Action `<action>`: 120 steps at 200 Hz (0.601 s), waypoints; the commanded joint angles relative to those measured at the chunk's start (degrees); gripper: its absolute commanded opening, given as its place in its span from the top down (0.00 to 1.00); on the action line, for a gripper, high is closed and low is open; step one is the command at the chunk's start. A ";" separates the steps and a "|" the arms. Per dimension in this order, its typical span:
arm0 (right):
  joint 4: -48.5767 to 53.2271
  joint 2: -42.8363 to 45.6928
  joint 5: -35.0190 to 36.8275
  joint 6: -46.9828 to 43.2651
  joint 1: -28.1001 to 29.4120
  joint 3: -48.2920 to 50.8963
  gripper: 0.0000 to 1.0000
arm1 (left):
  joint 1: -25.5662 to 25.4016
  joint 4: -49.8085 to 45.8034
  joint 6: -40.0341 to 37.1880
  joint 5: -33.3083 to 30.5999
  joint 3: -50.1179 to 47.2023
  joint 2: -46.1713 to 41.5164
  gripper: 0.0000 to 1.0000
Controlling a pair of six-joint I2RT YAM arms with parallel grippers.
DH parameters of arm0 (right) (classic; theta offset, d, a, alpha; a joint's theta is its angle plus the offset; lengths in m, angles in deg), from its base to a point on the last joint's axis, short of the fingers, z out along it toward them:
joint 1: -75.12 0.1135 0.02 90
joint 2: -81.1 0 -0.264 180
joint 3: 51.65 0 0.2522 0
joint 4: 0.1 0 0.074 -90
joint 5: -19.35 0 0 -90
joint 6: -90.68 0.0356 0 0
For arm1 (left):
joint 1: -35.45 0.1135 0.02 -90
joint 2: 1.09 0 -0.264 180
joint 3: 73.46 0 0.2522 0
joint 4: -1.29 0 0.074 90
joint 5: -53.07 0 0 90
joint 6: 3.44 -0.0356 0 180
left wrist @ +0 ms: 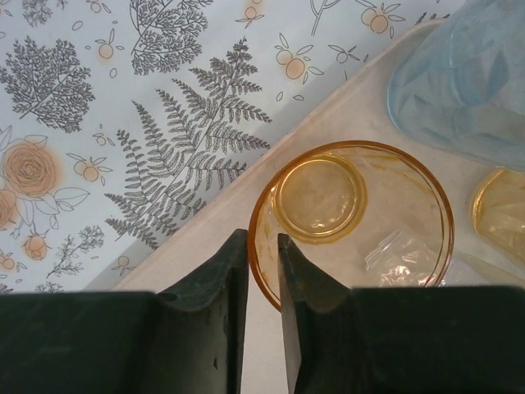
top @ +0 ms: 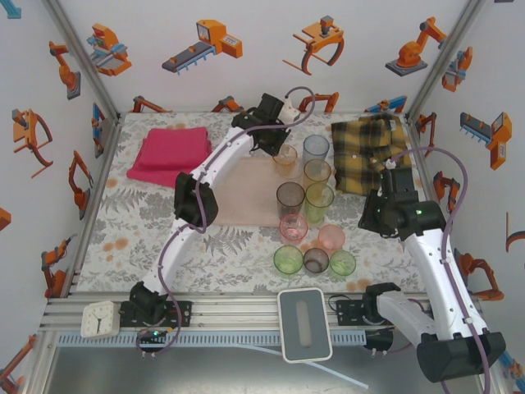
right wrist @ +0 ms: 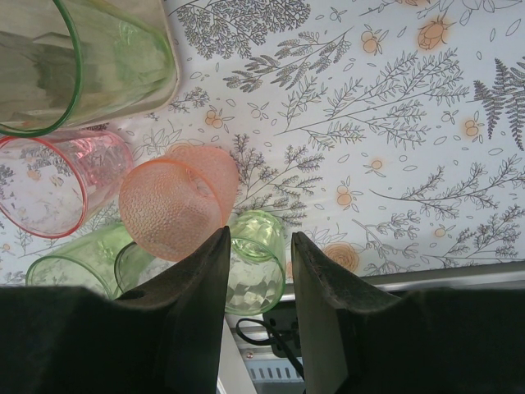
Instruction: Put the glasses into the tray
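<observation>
- The tray (top: 242, 201) lies directly under the left claw (left wrist: 262, 238), and its rim runs just ahead of the fingertips.
- The plaid shirt (top: 365, 152) lies beyond the right claw (right wrist: 261, 242). The magenta towel (top: 168, 152) sits well off to the left of the left claw.
- The left claw's jaws stand a narrow slit apart, astride the wall of the orange glass (left wrist: 394, 213), with one finger outside and one inside. I cannot tell whether they pinch it. The glass stands upright on the tray.
- The blue glass (left wrist: 467, 74) stands on the tray ahead and to the right of that claw, with a yellow glass (left wrist: 500, 213) on its near side.
- The right claw's jaws are apart with nothing between them. A green glass (right wrist: 258, 267) sits below the gap on the tablecloth (right wrist: 394, 123), a salmon glass (right wrist: 176, 205) is just beside the left finger, and a pink glass (right wrist: 49, 189) is farther left.
</observation>
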 commanded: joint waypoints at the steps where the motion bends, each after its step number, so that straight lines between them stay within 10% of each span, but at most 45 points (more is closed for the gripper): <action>1: -0.63 -0.29 -0.62 0.66 -0.20 0.48 0.63 | -0.05 0.13 0.01 -0.39 1.81 1.22 0.69; 120: -2.28 -1.17 -1.40 0.84 -0.20 -0.47 0.63 | 3.04 -2.88 1.21 0.35 0.42 -6.37 0.53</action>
